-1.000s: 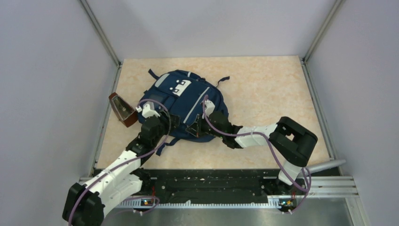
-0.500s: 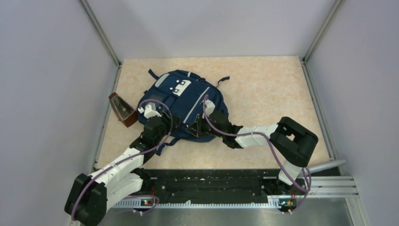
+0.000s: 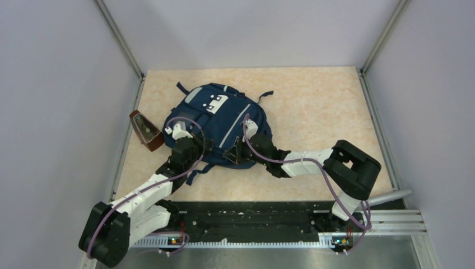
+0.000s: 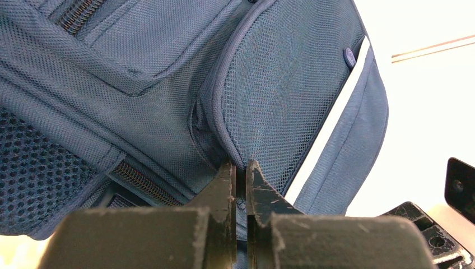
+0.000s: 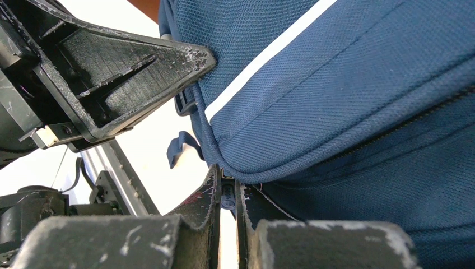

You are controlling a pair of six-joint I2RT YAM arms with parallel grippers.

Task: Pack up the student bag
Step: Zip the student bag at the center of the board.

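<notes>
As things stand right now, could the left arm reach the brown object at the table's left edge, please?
Probably yes, but not at once: the brown object lies beside the left gripper with nothing between, yet that gripper looks shut on the student bag and must let go first.

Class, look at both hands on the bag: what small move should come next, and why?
Probably the right hand should draw its pinched dark tab, likely a zip pull, along the edge of the bag, while the left hand holds the fabric it pinches.
</notes>
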